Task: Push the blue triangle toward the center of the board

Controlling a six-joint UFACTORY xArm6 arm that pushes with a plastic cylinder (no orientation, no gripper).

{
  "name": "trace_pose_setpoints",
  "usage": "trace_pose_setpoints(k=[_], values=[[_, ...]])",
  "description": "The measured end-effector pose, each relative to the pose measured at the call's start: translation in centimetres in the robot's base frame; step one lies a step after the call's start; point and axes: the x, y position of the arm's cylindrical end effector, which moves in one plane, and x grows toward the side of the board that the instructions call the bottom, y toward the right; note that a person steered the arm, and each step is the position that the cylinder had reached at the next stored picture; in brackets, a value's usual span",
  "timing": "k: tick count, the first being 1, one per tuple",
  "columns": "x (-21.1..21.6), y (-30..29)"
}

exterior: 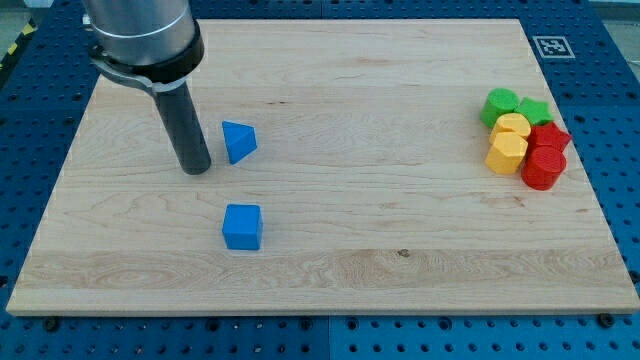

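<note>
Blue triangle point(238, 141) lying on the wooden surface point(330, 250) in the view's upper left part, well left of the middle. Just beside it on the view's left, my tip point(196, 170), the lower end of the dark rod serving as end effector; only a narrow gap or none between the two, hard to tell which. No jaws on this end effector, so neither clenched nor released, grasping nothing. Below the triangle toward the view's bottom, a blue cube point(242, 226), apart from both triangle and tip. Far off at the view's right edge, a tight cluster of six blocks touching one another: green round-ish block point(499, 105) at the top left of the cluster, green star-like block point(534, 110) beside it, yellow block point(513, 126) under the greens, a second yellow hexagonal block point(506, 153) lower down, a red block point(550, 136) to the right, and another red block point(543, 168) at the bottom right
</note>
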Motion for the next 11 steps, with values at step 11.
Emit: trace_pose_setpoints(k=[11], values=[[-2.1,7.3]])
